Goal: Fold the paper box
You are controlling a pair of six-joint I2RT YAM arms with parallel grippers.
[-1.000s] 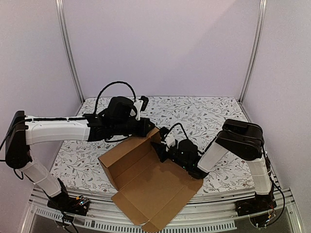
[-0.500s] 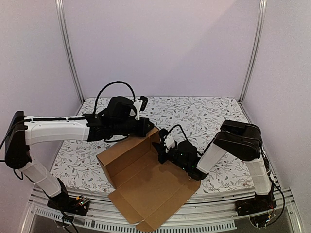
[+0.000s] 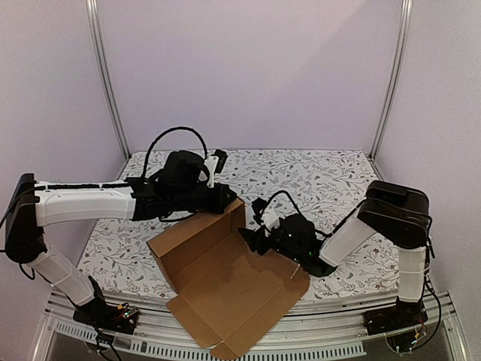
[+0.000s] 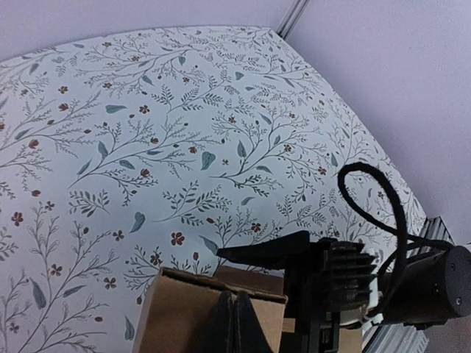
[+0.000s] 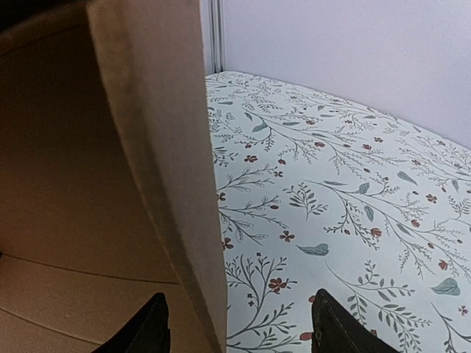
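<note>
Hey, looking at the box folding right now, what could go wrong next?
The right claw is open, only straddling a cardboard flap of the paper box, so that flap may spring back. The left claw is shut on the raised back wall while the box's near corner overhangs the table; a pull might drag it off.
</note>
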